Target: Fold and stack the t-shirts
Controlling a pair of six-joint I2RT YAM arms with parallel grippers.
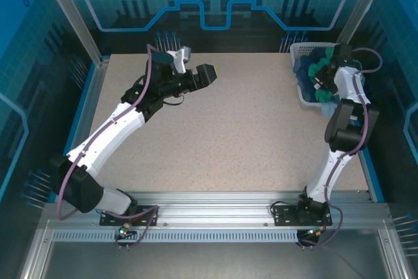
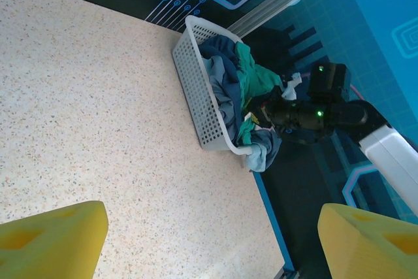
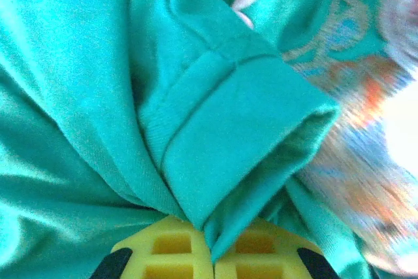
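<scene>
T-shirts [image 1: 313, 73]: teal-green t-shirt [image 3: 222, 142] clamped at a sleeve hem between the shut pads of right gripper [image 3: 212, 256]; judged soft, light and limp, prone to drape and snag, best taken at hems or shoulders. Lies heaped with dark navy t-shirts [image 2: 219, 57] in white lattice basket [image 2: 196, 96] at far right table corner, cloth spilling over the rim. Left gripper [image 1: 208, 73] hangs over the table [image 1: 228, 142], fingers wide apart, holding nothing.

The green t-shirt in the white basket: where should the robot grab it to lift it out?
Pinch the teal-green cloth t-shirt at its doubled sleeve hem, coming down from above through the open top of the white plastic lattice basket. That hem is a thick raised fold, likely easy to pinch. The right gripper is shut on it there.
</scene>
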